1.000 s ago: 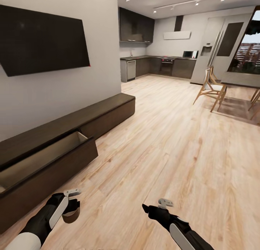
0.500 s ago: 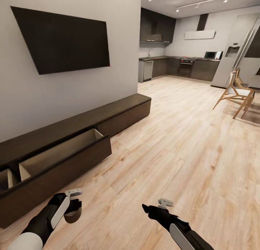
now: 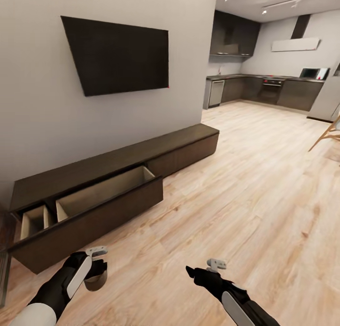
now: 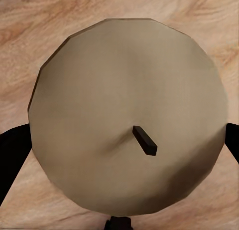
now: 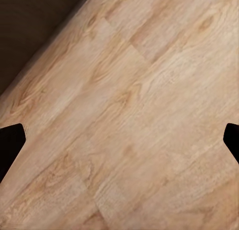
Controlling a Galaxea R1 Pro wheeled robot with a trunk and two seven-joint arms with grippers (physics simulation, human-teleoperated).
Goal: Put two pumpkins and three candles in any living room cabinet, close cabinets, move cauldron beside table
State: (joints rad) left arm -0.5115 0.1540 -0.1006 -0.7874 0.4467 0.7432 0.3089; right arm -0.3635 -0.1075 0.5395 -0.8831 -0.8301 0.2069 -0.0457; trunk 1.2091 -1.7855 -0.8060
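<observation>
1. Candle (image 4: 127,115): tan-beige, faceted round end face with a short dark wick, gripped between the left gripper (image 3: 96,273) fingers above the wood floor (image 3: 245,194).
2. Cabinet (image 3: 118,175): long, low, dark brown, against the wall; one drawer (image 3: 101,201) stands pulled out.
3. Right gripper (image 3: 200,271): spread wide, holding nothing.
4. The drawer's depths are in view.

The cabinet (image 3: 113,175) runs along the wall, below the television (image 3: 120,59).
</observation>
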